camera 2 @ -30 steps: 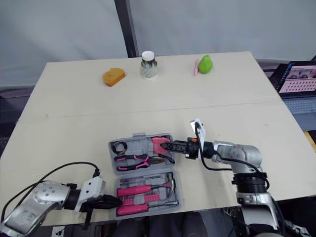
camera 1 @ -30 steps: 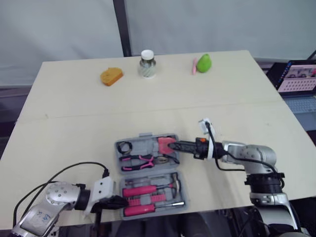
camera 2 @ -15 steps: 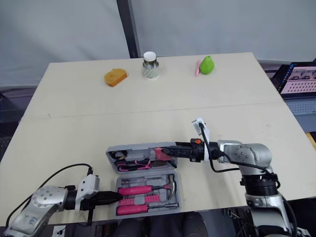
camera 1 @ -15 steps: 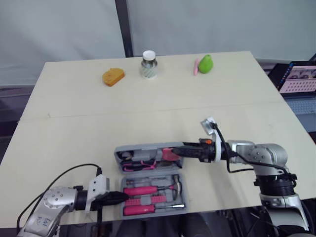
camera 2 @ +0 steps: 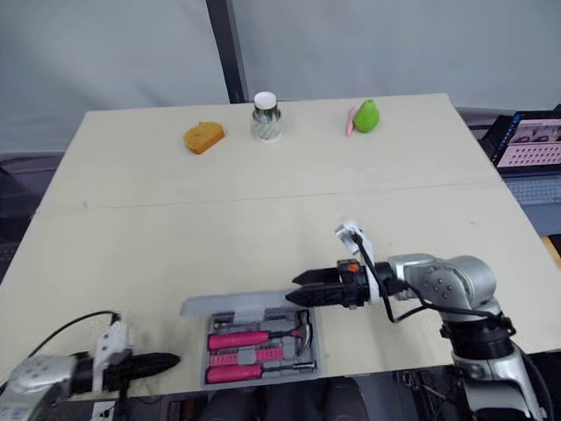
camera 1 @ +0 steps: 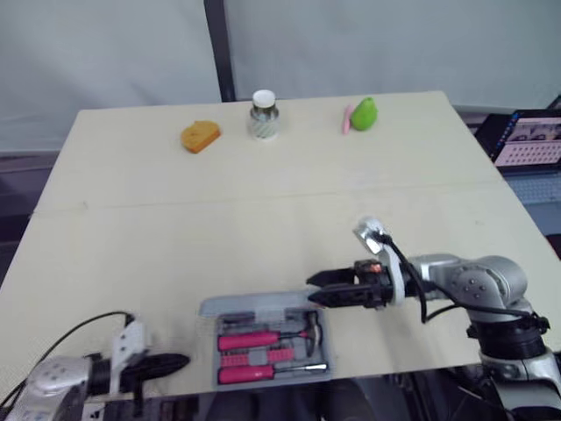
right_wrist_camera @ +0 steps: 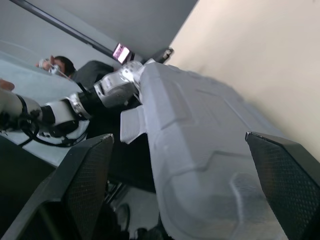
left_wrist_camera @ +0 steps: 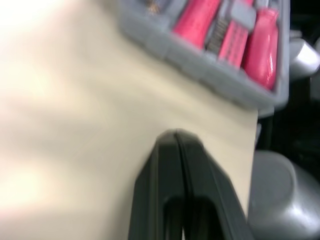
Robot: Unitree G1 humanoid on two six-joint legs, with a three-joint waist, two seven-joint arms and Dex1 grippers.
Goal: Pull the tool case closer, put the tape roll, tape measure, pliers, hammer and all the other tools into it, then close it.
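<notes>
The grey tool case stands at the table's near edge with its lid (camera 1: 254, 306) swung up almost edge-on over the base (camera 1: 327, 349). Pink-handled tools (camera 1: 254, 340) lie in the base; whatever is behind the lid is hidden. My right gripper (camera 1: 317, 293) is open at the lid's right end, and in the right wrist view the lid's grey outer shell (right_wrist_camera: 195, 140) lies between its fingers. To the left of the case, my left gripper (camera 1: 180, 360) is shut and empty by the front edge. In the left wrist view the case base (left_wrist_camera: 200, 60) lies beyond its shut fingertips.
Along the far side of the table sit an orange object (camera 1: 199, 136), a white-capped jar (camera 1: 262, 114) and a green pear (camera 1: 362, 112) with a pink item beside it. A laptop (camera 1: 530, 140) stands off the table's right side. A person (right_wrist_camera: 60, 65) appears beyond the table's near edge.
The lid has swung from flat open to nearly upright, with my right gripper moving toward the near edge with it. My left gripper has pulled back left, away from the case.
</notes>
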